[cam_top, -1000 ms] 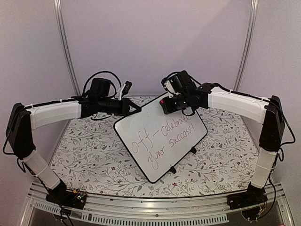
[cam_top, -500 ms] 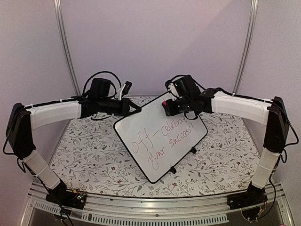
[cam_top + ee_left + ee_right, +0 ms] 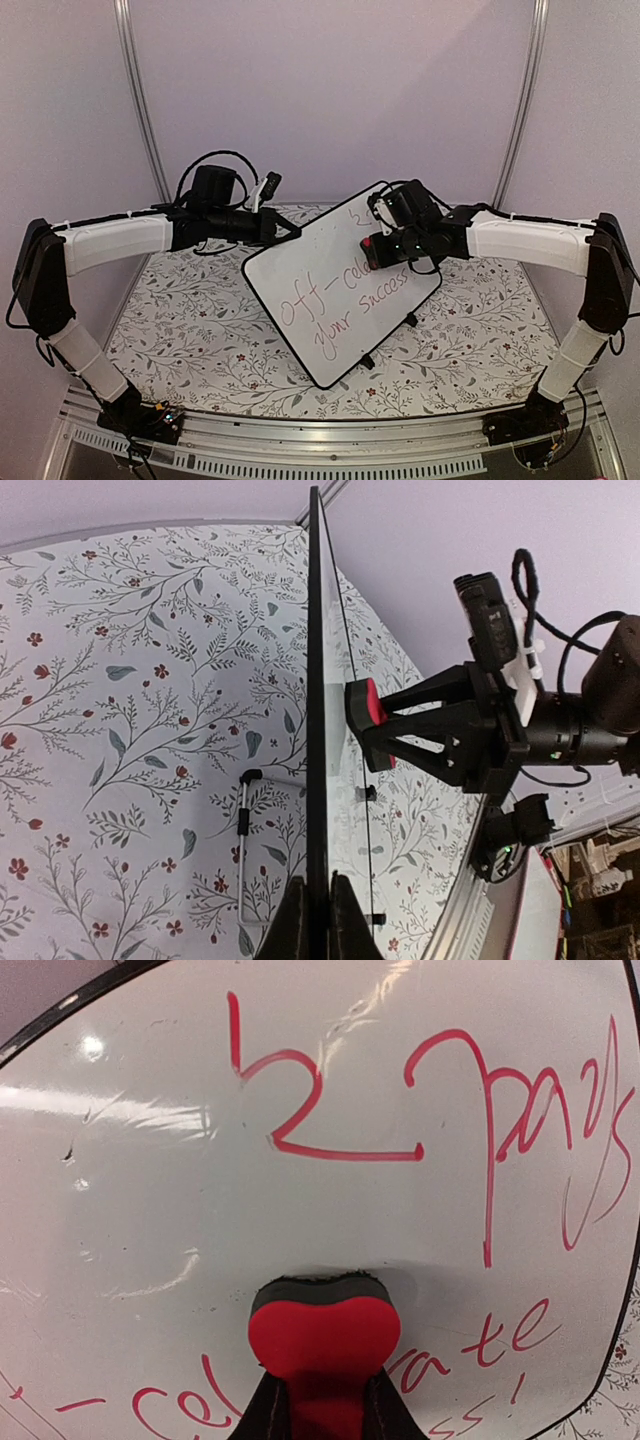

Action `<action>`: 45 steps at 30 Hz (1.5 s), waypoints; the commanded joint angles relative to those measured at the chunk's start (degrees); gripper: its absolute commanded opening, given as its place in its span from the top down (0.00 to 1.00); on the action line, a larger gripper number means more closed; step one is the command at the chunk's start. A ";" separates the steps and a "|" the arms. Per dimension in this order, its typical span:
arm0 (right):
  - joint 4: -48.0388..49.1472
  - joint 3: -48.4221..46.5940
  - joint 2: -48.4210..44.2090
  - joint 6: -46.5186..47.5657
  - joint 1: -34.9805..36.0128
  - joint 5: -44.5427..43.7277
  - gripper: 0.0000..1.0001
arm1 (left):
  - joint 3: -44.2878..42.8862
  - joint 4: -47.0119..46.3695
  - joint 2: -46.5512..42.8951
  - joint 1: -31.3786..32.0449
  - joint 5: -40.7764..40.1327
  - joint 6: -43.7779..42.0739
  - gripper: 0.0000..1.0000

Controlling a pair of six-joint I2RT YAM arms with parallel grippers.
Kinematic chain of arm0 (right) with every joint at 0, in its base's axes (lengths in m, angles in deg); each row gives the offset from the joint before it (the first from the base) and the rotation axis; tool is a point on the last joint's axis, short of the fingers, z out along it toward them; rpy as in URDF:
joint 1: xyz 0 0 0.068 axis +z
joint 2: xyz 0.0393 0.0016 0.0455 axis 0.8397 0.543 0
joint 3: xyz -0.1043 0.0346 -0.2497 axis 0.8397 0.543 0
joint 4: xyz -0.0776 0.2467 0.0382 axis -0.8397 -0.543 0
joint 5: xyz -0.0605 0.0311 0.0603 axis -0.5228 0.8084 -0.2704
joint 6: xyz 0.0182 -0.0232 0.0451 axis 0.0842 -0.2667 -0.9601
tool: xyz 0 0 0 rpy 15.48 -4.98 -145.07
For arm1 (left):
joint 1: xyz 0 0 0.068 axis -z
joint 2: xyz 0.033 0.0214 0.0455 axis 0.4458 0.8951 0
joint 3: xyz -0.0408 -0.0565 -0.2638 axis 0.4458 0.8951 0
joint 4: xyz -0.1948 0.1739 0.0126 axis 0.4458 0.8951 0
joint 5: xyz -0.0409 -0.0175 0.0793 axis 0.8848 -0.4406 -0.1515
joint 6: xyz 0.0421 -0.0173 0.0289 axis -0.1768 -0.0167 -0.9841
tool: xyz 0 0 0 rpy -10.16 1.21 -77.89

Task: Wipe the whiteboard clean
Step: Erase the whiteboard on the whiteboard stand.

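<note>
My left pincer [image 3: 283, 228] is clamped tight on the upper-left edge of the glossy white rectangular whiteboard [image 3: 320, 250], holding it tilted over the floral-patterned worktop [image 3: 180, 330]. My right pincer [image 3: 380, 250] is closed around a small red eraser block [image 3: 322, 1332], whose dark pad presses against the board's face, amid the red handwriting [image 3: 300, 1110].

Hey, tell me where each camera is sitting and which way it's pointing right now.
Top external: above and behind the bases, looking down at the table, both arms and the whiteboard.
Left wrist: sights along the whiteboard's edge; left gripper pinches it.
Right wrist: faces the red writing; right gripper holds the red eraser.
Shared: both wrist views show the eraser and whiteboard.
</note>
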 commanded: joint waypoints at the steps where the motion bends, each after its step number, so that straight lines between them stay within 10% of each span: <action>1: -2.20 0.95 -1.32 -1.04 -0.33 0.89 0.90 | -0.02 -1.33 -0.91 1.20 1.56 -3.55 1.00; 29: -4.61 -20.12 10.86 4.36 -1.54 -2.89 0.89 | -0.10 -1.33 -0.74 1.37 1.70 -3.76 1.00; 45: -3.58 -12.22 6.87 2.87 -1.77 -1.55 0.89 | -0.01 -1.32 -0.64 1.38 1.54 -3.78 1.00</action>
